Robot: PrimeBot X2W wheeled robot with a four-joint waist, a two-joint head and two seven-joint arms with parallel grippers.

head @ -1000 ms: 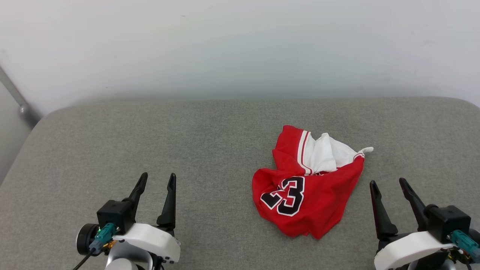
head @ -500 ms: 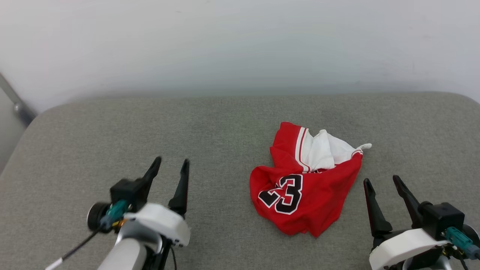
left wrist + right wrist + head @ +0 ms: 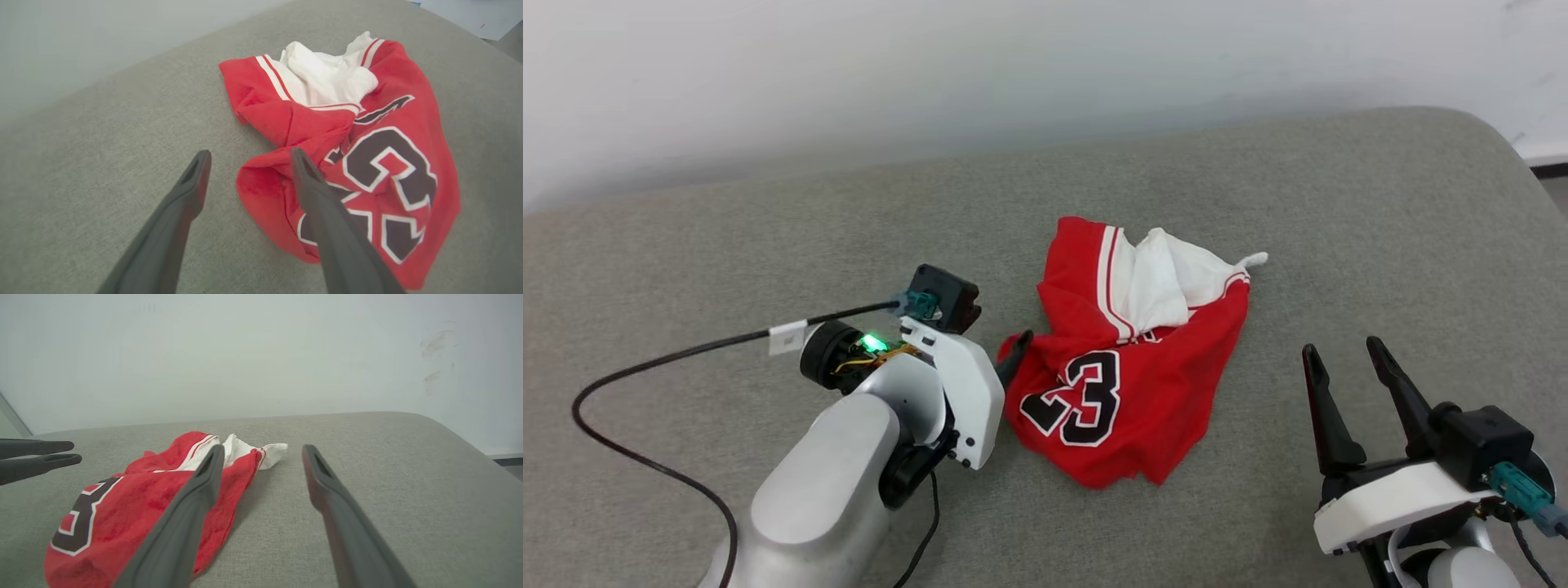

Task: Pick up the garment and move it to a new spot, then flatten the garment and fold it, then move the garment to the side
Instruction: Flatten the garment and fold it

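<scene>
Now, left gripper (image 3: 249,155): spread wide, at edge of shirt (image 3: 1168,384)
right gripper (image 3: 1342,348): spread wide, empty
shirt: crumpled, number up

A grey fabric cushion (image 3: 1339,212) sits against a white wall (image 3: 931,65).

The head camera looked down from the near edge of the grey cushion (image 3: 727,245) toward the wall (image 3: 931,65). The left wrist camera hung close over the garment (image 3: 253,90); the right wrist camera looked low across it. All three shared it.
</scene>
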